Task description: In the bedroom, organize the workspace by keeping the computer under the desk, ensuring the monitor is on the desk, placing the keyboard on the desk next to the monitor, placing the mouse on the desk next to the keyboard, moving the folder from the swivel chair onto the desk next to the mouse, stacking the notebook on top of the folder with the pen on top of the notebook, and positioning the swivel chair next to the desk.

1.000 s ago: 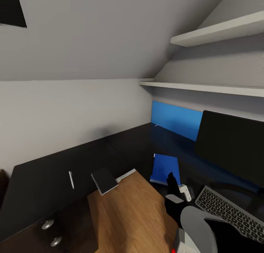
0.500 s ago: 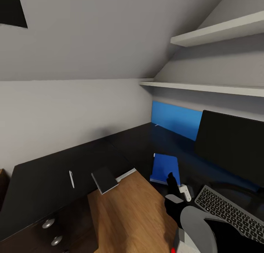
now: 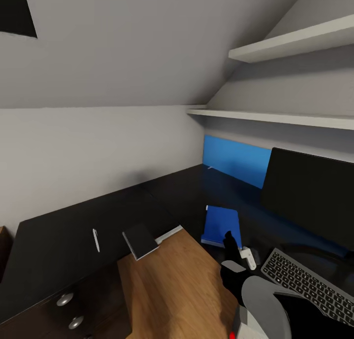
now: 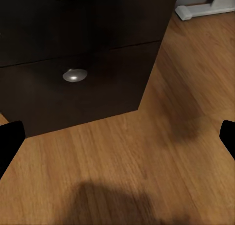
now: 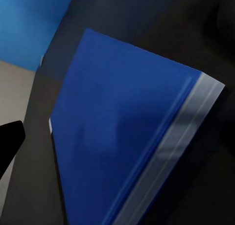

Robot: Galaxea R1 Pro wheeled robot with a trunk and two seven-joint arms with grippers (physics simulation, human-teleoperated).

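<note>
Flat glossy blue folder [image 3: 221,225] on smooth black desk [image 3: 59,240], beside ridged keyboard [image 3: 307,283]

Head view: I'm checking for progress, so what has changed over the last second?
Nothing visibly changed. The folder, notebook and pen lie where they were on the desk, and the right gripper hangs by the folder as before.

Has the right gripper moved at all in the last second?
No. The right gripper sits at the same spot against the folder and keyboard.
</note>
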